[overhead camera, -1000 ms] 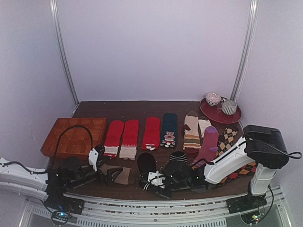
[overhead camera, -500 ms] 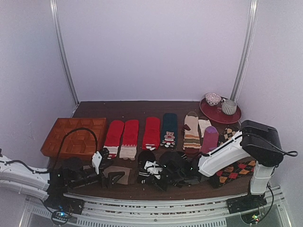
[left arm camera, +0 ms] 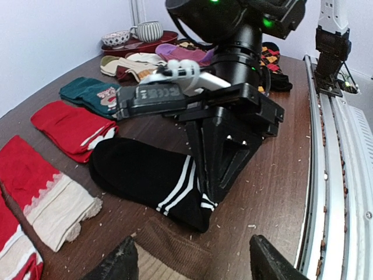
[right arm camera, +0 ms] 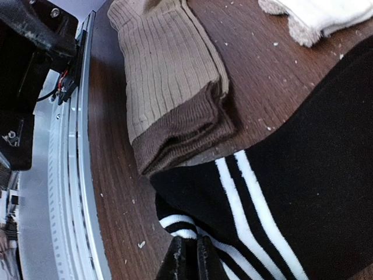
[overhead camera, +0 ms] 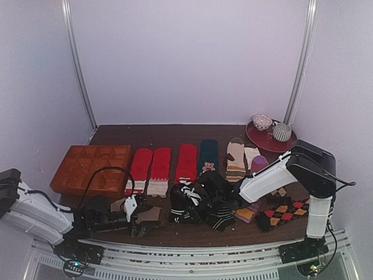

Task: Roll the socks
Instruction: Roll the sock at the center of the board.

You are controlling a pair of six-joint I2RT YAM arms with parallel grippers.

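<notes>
**Right hand point(right arm camera: 187, 259) clenched on the cuff of the black sock with white-banded cuff point(left arm camera: 145, 175), front of bench point(overhead camera: 163, 133).**

Change since a second before: the right arm had shifted only a little, the black sock staying front-centre, just beside the folded tan sock point(right arm camera: 169, 76). The thin-striped sock point(overhead camera: 221, 219), then under that arm, lay apart to its right, near the argyle sock point(overhead camera: 285, 210). The left hand point(left arm camera: 195, 265) had moved right and hung over the tan sock, fingers spread, holding nothing. Surroundings: red socks point(left arm camera: 70, 125) and a teal sock point(left arm camera: 93, 93) in the row behind, a wooden tray point(overhead camera: 87, 166) far left, and a red plate point(overhead camera: 271, 142) with cups rear right. The right arm's forearm hid part of the purple sock point(overhead camera: 259, 164).
</notes>
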